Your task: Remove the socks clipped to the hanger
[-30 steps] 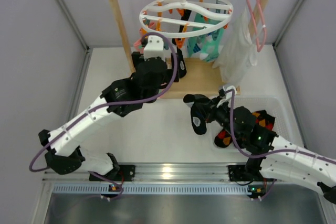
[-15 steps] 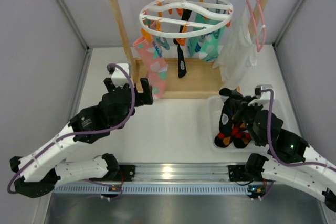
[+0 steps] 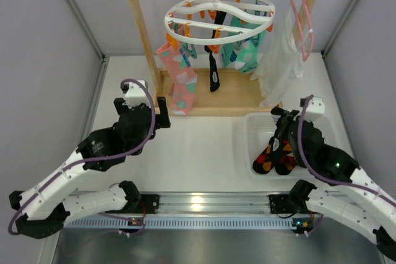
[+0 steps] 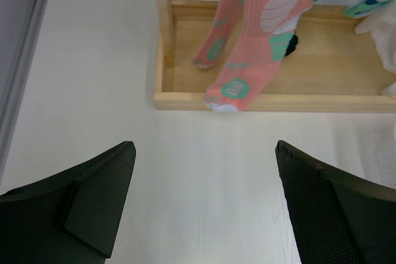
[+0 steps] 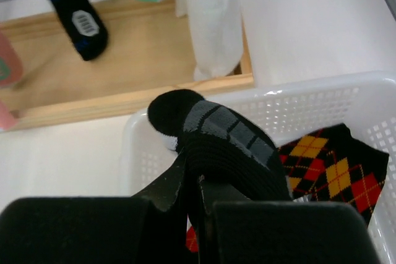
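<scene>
The round white hanger hangs by its hook from the wooden rail. Clipped to it are a pink sock with teal patches, a black sock and teal socks. The pink sock also shows in the left wrist view. My left gripper is open and empty, well above the table, short of the pink sock. My right gripper is shut on a black sock with grey patches and holds it over the white basket.
The wooden frame base stands behind. A white garment on a pink wire hanger hangs at the right. Orange-and-black argyle socks lie in the basket. Grey walls stand at both sides.
My left arm has drawn back from the hanger toward the near left, gripper open. My right arm has carried the black-and-grey sock rightward, from the table to over the basket.
</scene>
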Motion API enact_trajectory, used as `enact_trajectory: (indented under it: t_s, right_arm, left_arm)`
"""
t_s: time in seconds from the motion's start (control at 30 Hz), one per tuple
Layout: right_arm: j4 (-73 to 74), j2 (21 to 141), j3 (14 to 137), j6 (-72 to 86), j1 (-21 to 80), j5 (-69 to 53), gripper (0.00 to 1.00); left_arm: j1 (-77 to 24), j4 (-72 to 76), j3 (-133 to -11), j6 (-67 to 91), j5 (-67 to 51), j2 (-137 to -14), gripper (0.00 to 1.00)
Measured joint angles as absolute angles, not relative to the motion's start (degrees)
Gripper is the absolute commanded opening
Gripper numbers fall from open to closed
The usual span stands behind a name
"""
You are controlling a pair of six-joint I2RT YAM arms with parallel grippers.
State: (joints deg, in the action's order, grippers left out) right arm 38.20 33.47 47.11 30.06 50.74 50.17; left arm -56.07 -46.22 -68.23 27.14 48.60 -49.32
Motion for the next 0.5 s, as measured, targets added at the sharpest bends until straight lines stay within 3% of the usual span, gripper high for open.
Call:
enact_trajectory:
  t_s: [0.17, 0.27, 0.37, 0.47, 0.5]
  right_arm:
    - [35.16, 34.22, 41.52, 27.57, 20.23, 28.45, 0.0]
    - [34.98, 33.39, 40.6, 26.7, 10.04, 20.95, 0.0]
    - [33.39, 33.01, 40.03, 26.15, 6.2, 15.2, 0.01]
    - [31.4, 32.62, 37.36, 26.5, 4.93, 11.6, 0.75]
    - [31.31, 32.58, 36.69, 26.52, 4.86, 10.9, 0.81]
  left_arm:
    - [-46.65, -47.4, -68.23, 27.42, 48.64, -49.63, 0.98]
    - [-40.84, -47.88, -68.23, 27.51, 47.94, -49.23, 0.98]
    - [-37.52, -48.23, -67.96, 27.55, 46.19, -48.05, 0.98]
    - [-35.18, -48.23, -66.41, 27.55, 44.34, -46.52, 0.98]
    - [-34.68, -48.29, -65.58, 27.53, 43.97, -46.04, 0.98]
